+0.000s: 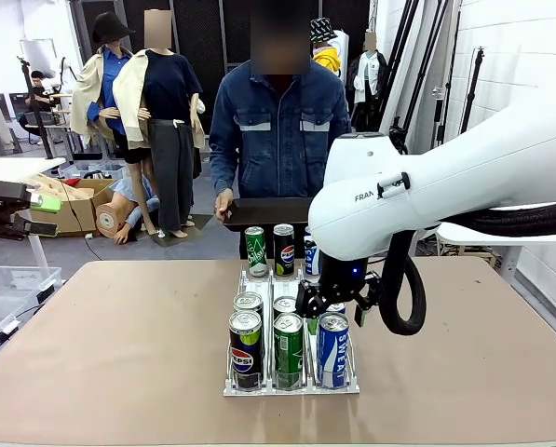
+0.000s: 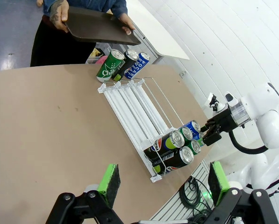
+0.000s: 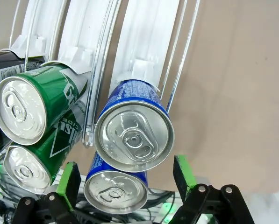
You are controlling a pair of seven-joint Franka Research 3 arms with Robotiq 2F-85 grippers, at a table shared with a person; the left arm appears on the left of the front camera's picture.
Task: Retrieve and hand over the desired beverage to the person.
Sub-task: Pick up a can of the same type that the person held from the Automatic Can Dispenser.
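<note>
likely the blue can (image 3: 133, 135) is the pick: it stands in the right lane of the rack (image 1: 291, 389), at the rack's corner nearest the table's (image 1: 119, 326) robot-side edge, against a second blue one and close beside a green can (image 3: 25, 109). the right gripper (image 3: 126, 175) hovers above it, jaws wide and empty; the left gripper (image 2: 163, 182) hangs high, equally wide. a full can should feel fairly heavy, stiff yet thin-walled, glossy and slippery, so pinch its sides just under the rim, firmly without denting. the person (image 1: 278, 130) stands at the far edge holding a tray (image 1: 264, 212).
</note>
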